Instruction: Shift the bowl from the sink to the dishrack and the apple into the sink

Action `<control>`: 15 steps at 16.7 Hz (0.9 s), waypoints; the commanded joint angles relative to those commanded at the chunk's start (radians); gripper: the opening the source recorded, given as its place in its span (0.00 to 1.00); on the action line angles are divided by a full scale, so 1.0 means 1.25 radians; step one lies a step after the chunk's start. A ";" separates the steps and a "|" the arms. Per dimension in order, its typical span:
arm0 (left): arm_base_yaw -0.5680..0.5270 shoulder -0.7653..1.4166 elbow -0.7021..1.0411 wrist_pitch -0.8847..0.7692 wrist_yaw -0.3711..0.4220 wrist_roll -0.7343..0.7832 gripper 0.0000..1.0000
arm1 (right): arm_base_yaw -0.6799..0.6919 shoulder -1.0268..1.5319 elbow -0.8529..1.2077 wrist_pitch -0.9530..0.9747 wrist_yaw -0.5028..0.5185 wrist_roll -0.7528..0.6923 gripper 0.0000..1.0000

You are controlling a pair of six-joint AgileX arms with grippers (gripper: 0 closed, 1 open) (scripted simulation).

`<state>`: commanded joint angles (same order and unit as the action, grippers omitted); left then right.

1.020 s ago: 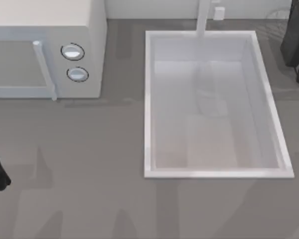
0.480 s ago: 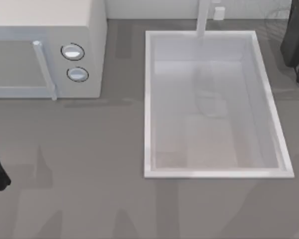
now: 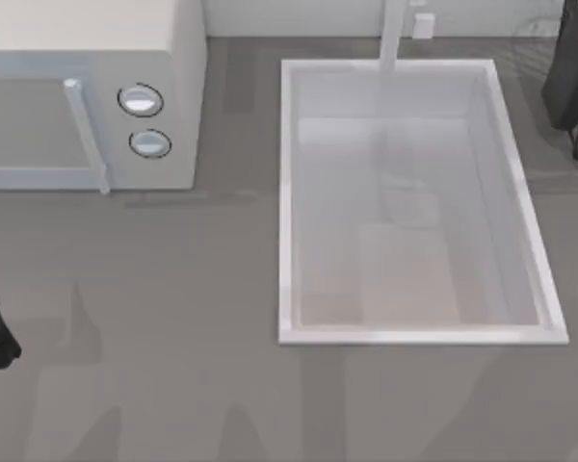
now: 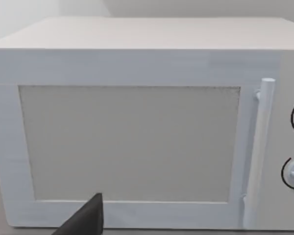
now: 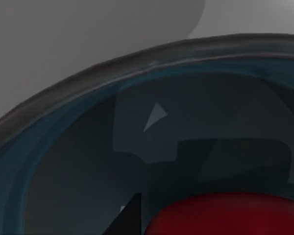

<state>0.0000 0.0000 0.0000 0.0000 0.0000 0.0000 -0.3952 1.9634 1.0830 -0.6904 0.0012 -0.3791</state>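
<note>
The white sink (image 3: pixel 287 192) sat at the right half of the grey desk (image 3: pixel 173 337), its faucet (image 3: pixel 393 34) at the far rim. A white microwave (image 3: pixel 87 87) stood at the far left. The left arm stayed low at the desk's left edge, facing the microwave door; whether the left claw (image 4: pixel 85 218) was clenched or released could not be told. At the far right corner, the right claw (image 5: pixel 127 215) hung close over the blue bowl (image 5: pixel 88 127), where the red apple (image 5: pixel 225 215) lay inside; its state could not be told either.
</note>
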 joint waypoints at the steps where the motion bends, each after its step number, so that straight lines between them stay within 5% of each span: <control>1: 0.000 0.000 0.000 0.000 0.000 0.000 1.00 | 0.000 0.000 0.000 0.000 0.000 0.000 0.17; 4: 0.000 0.000 0.000 0.000 0.000 0.000 1.00 | 0.000 0.000 0.000 0.000 0.000 0.000 0.00; 15: 0.000 0.000 0.000 0.000 0.000 0.000 1.00 | -0.004 -0.080 0.041 -0.078 0.012 0.016 0.00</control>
<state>0.0000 0.0000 0.0000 0.0000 0.0000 0.0000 -0.3998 1.8635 1.1341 -0.7885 0.0159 -0.3589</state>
